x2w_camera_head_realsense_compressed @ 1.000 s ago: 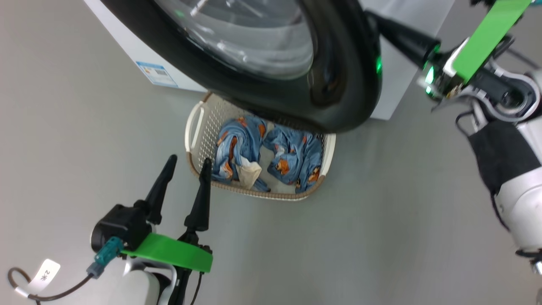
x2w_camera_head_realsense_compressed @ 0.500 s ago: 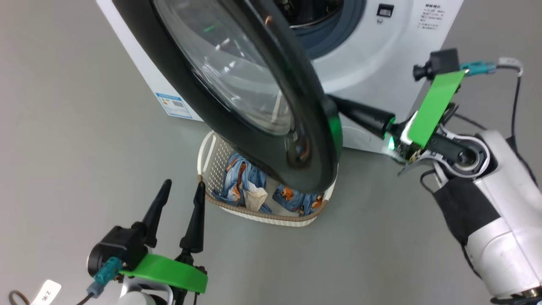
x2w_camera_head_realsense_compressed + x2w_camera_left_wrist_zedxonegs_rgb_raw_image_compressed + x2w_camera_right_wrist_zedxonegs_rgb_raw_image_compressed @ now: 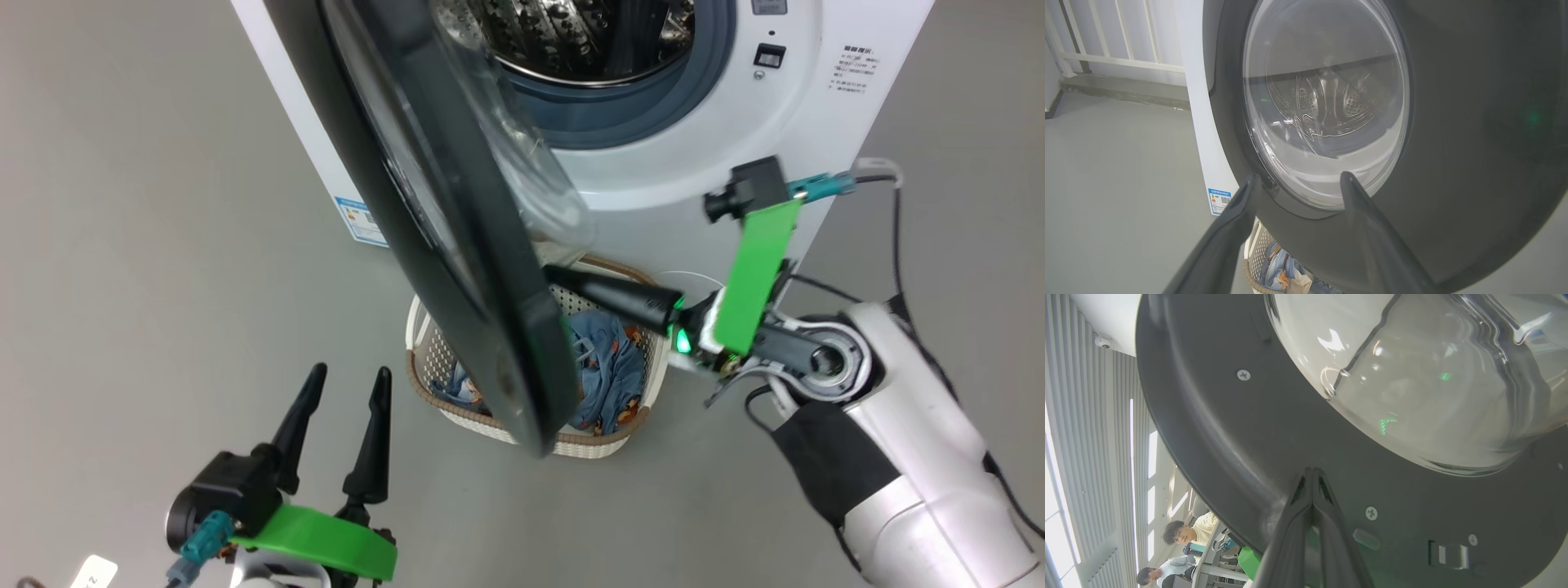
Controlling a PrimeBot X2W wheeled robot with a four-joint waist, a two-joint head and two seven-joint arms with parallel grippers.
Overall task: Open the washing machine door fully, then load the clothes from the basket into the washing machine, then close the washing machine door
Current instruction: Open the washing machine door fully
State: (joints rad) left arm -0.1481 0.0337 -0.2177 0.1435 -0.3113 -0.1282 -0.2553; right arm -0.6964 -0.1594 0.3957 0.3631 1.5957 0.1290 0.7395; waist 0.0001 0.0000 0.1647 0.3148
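Left claw (image 3: 349,370): fingers apart, empty, low at the left, well apart from the basket. In its wrist view it points at the outer face of the door.

Washing machine door (image 3: 457,269): swung out, near edge-on in the head view, and hanging over the basket. Judged partly open, not fully.

Basket (image 3: 592,447): on the floor just before the washing machine, half hidden by the door. Clothes (image 3: 608,367) lie inside it; the door covers part, so the count is unsure.

Right claw (image 3: 551,273): fingers pressed together, nothing between them, tips at the door's inner face below the glass bowl. Probably touching, though contact is not clear.

Washing machine (image 3: 718,147): the drum's visible part shows no fabric.

Progress: door-opening under way; loading and closing not yet begun.
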